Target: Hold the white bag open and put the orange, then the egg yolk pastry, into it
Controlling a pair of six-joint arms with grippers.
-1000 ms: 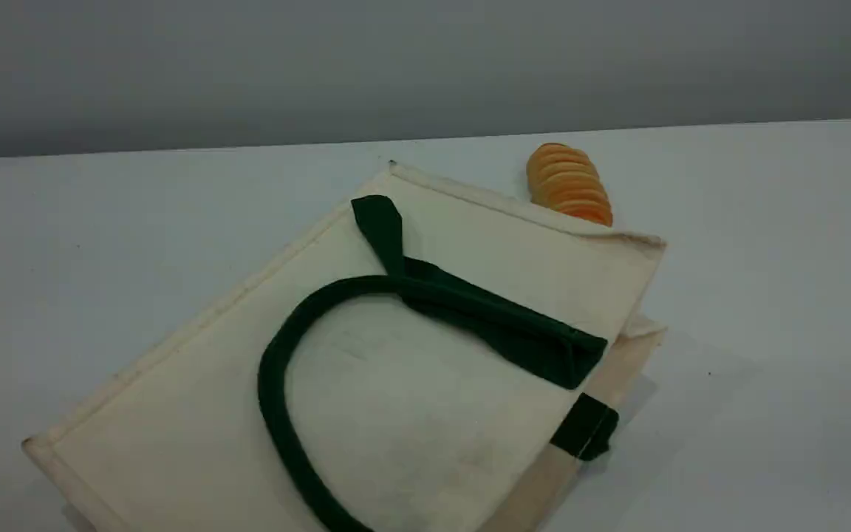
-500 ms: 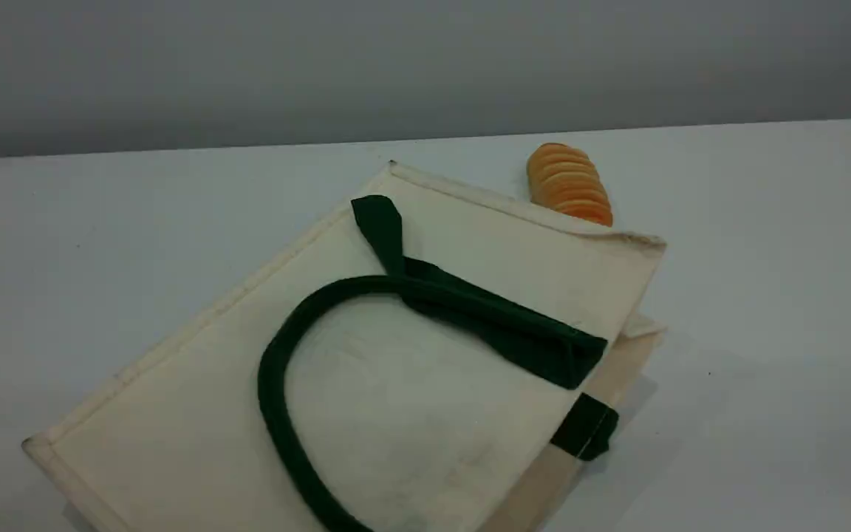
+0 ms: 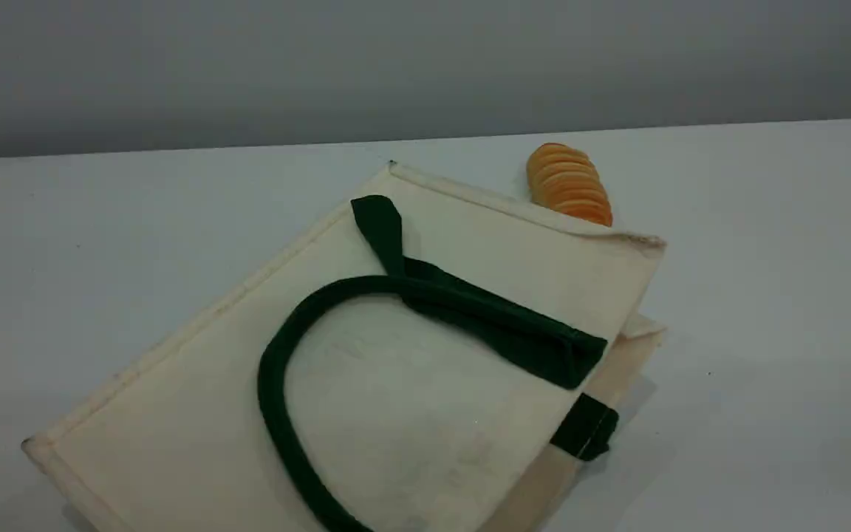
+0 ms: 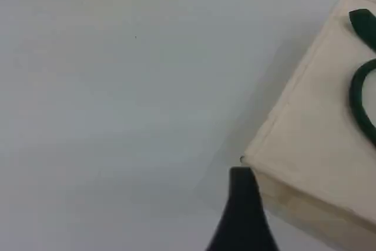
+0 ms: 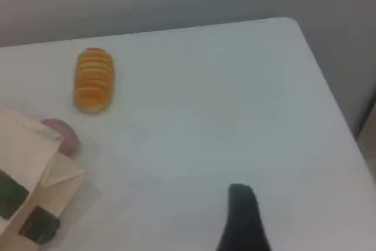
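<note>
The white bag (image 3: 470, 244) lies flat on the table, its dark green handle (image 3: 278, 369) looped across its top side and its rim towards the right. In the left wrist view the bag (image 4: 317, 139) fills the right side, and the dark fingertip (image 4: 242, 204) of my left gripper sits close by the bag's corner with nothing in it. My right gripper's fingertip (image 5: 242, 216) hangs over bare table to the right of the bag (image 5: 23, 145), holding nothing. Both grippers are open. The orange is out of view.
The ridged pale-orange egg yolk pastry lies behind the bag's rim, also seen in the right wrist view (image 5: 93, 79). A pink-mauve ball (image 5: 61, 134) peeks out beside the bag's rim. The table's right edge (image 5: 329, 86) runs near.
</note>
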